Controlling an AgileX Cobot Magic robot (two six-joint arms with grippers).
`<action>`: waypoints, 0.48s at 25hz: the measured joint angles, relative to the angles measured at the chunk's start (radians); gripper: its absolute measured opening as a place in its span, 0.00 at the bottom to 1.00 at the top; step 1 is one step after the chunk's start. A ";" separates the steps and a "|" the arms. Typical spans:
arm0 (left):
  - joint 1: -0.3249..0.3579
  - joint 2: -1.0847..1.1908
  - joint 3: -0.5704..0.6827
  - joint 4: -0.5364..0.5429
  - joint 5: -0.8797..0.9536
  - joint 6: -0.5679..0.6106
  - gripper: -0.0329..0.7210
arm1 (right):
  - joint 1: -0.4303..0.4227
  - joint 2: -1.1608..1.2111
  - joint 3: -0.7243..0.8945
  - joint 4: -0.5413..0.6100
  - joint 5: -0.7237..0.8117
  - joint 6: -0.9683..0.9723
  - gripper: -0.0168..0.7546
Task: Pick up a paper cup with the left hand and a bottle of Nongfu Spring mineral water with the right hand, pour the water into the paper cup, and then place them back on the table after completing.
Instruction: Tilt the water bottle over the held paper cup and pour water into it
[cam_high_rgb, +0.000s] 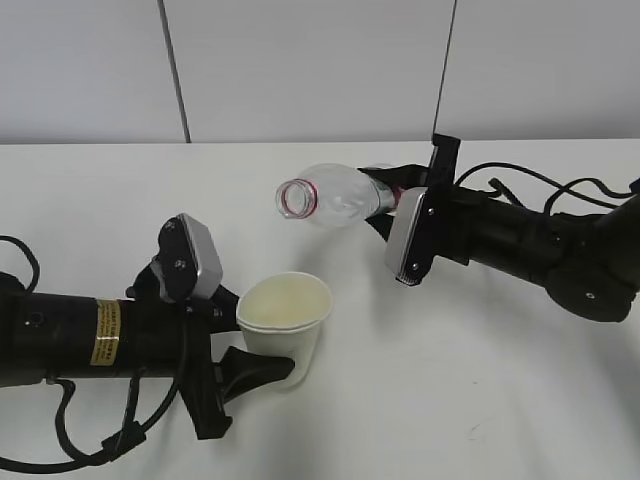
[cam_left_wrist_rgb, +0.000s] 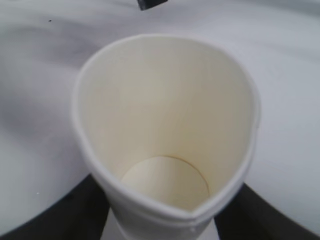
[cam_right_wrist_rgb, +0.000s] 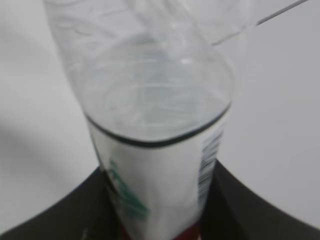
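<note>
Sideways, bottle (cam_high_rgb: 335, 196) long axis level, mouth left; cup (cam_high_rgb: 284, 323) upright

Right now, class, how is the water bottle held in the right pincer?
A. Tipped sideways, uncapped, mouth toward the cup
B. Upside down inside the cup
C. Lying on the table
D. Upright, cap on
A: the bottle lies nearly level in the right pincer, open mouth toward the paper cup.

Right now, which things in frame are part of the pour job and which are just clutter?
Part of the job:
- paper cup, held in left gripper
- water bottle, uncapped, tipped toward the cup, held in right gripper
- table

Just lying about:
- nothing loose; only the arms' own cables and the wall panels
</note>
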 joint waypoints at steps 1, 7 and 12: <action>0.000 0.000 0.000 -0.019 0.007 0.000 0.56 | 0.000 0.000 0.000 0.004 0.000 -0.014 0.41; -0.001 0.000 0.000 -0.068 0.007 -0.001 0.56 | 0.000 0.000 0.000 0.009 0.000 -0.095 0.41; -0.001 0.000 0.000 -0.068 0.007 -0.001 0.56 | 0.000 0.000 0.000 0.050 -0.012 -0.150 0.41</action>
